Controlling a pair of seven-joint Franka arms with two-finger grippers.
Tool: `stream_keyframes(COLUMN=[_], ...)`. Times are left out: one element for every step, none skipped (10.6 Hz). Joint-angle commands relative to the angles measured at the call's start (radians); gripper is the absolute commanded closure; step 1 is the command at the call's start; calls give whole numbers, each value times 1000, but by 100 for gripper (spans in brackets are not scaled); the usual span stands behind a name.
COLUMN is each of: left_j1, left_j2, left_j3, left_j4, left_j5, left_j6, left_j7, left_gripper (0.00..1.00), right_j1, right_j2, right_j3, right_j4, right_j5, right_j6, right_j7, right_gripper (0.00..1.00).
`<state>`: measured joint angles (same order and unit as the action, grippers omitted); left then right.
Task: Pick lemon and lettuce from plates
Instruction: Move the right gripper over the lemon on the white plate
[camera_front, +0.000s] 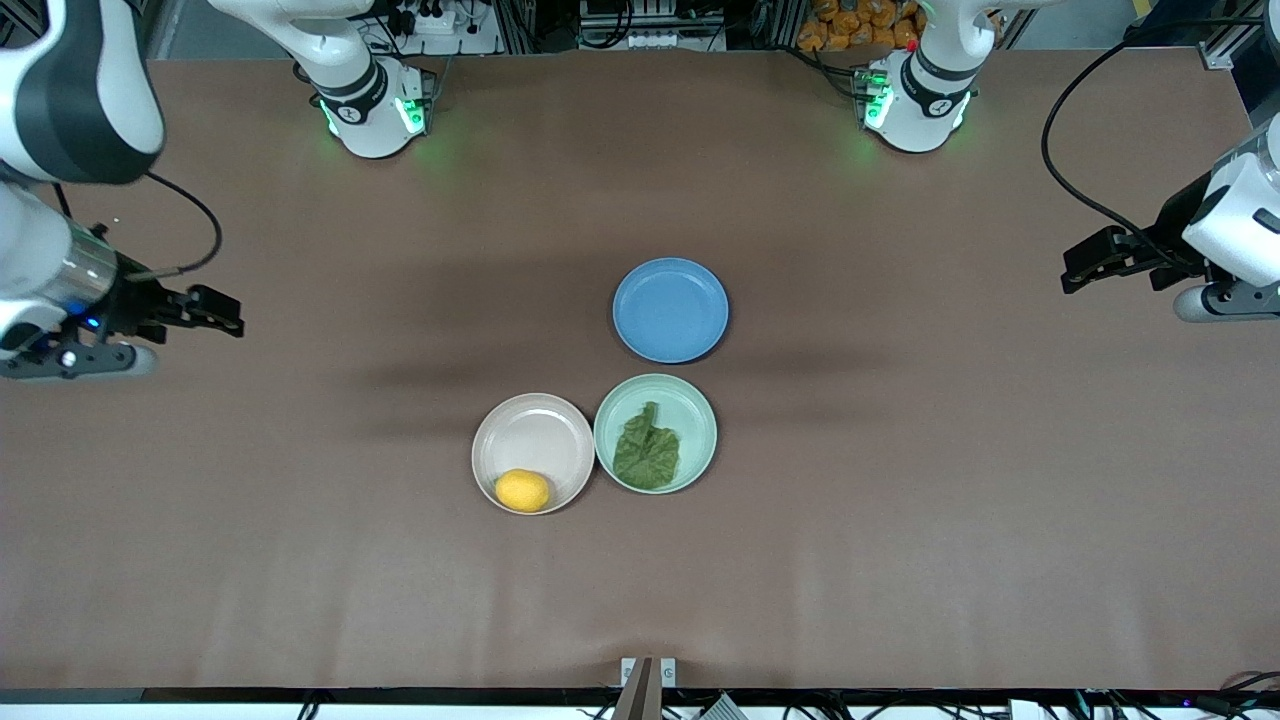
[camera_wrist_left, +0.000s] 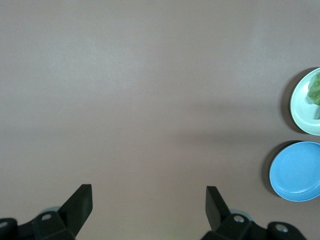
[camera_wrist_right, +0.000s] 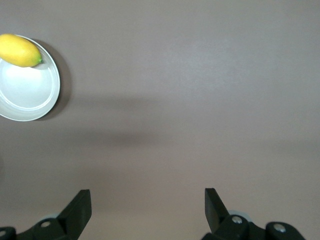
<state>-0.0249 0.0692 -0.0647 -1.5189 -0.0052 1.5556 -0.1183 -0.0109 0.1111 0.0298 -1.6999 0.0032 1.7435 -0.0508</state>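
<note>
Brown table, front view: we see the lemon on the beige plate, touching the mint plate holding the lettuce; a blue plate lies farther back. Left arm waits, right arm moves, left gripper and right gripper over bare table. Left wrist view: fingers spread, empty. Right wrist view: fingers spread, empty.

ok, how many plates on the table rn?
3. Blue plate is farthest from the front camera, bare. Mint green plate sits nearer, holding the lettuce. Beige-pink plate is beside it, toward the right arm's end, holding the lemon. None looks hidden.
</note>
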Motion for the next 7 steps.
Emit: stream_keyframes(left_j1=[0, 0, -1, -6, -4, -4, -4], left_j2=[0, 0, 1, 6, 6, 6, 6], left_j3=[-4, -4, -4, -4, -4, -4, -4], left_j4=[8, 8, 6, 5, 5, 5, 6], left_j5=[14, 14, 17, 24, 24, 25, 25], left_j6=[-9, -9, -8, -9, -9, -9, -9], left_j7=[2, 3, 3, 2, 2, 2, 2], left_gripper=[0, 0, 0, 0, 0, 0, 0], right_j1=[32, 43, 60, 74, 84, 92, 101], right_j2=[60, 83, 111, 140, 165, 189, 214], right_j3=[1, 1, 2, 2, 2, 2, 2], right_j4=[16, 19, 37, 58, 81, 100, 117], right_j5=[15, 17, 17, 17, 17, 18, 20], right_j6=[37, 48, 59, 59, 59, 59, 59], right_j7=[49, 74, 92, 109, 112, 114, 120], right_gripper=[0, 0, 0, 0, 0, 0, 0])
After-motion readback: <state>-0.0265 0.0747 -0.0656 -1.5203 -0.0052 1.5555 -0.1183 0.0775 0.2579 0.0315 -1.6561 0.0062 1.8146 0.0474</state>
